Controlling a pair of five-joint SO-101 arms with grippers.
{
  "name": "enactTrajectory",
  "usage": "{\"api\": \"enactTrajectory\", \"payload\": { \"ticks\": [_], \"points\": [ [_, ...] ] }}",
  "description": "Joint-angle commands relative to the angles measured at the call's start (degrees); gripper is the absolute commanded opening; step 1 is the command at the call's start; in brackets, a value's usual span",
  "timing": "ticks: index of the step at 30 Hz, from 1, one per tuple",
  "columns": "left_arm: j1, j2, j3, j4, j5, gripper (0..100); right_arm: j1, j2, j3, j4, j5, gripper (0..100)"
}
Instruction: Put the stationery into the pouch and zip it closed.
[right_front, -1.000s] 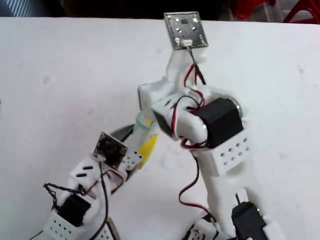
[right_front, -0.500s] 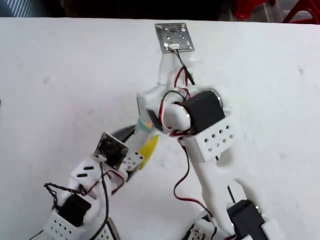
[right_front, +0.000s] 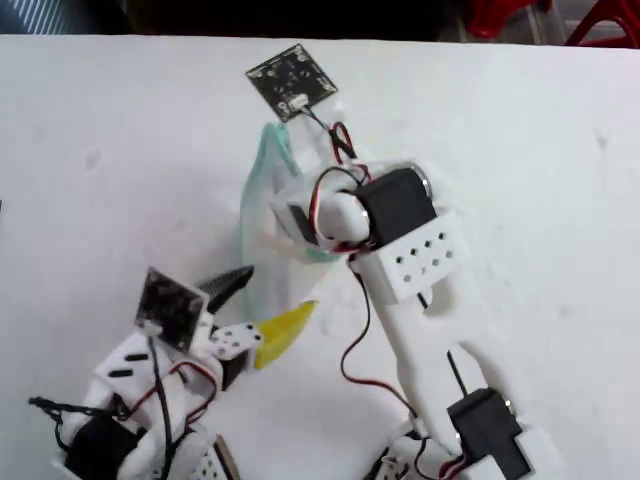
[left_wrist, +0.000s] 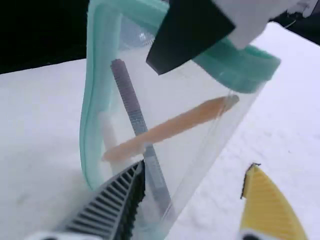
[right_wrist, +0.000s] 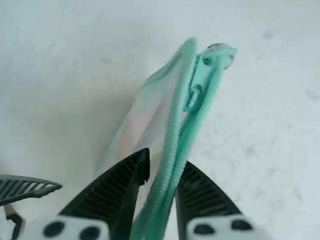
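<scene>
Pouch zipper edge clamped in right pincer; left pincer released, near pouch.

Clear teal-edged pouch upright w/ orange pencil, grey pen inside.

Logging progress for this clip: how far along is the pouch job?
Done: an orange pencil and a grey pen lie inside the pouch. In hand: the right gripper clamps the zip edge; the left gripper is open beside the pouch. To do: the slider sits near one end, but I cannot tell whether the zip is fully shut.
</scene>
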Motion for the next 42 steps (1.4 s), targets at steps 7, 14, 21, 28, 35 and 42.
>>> {"api": "enactTrajectory", "payload": {
  "ticks": [7, 14, 21, 28, 35, 42],
  "points": [
    [-7.5, 0.4, -0.4, -5.9, -5.7, 34, 3.1, -1.0, -5.7, -0.8, 32.7, 1.8],
    [-18.1, 0.6, 6.9, -18.5, -5.4, 31, -2.2, -1.9, -7.0, 4.1, 56.7, 1.8],
    [-14.9, 0.7, 7.2, -18.9, -5.4, 31, -1.2, -7.3, -11.1, 5.9, 67.7, 1.8],
    [-11.9, 0.7, 8.8, -19.0, -6.5, 31, -1.8, -8.9, -8.4, 6.0, 69.7, 1.8],
    [-13.3, 0.4, 8.8, -19.1, -8.5, 31, 4.1, -9.3, -6.7, 6.0, 72.3, 1.8],
    [-17.1, 0.4, -4.7, -9.1, -9.1, 31, 12.1, -8.9, -6.2, 6.0, 76.0, 1.8]
  ]
}}
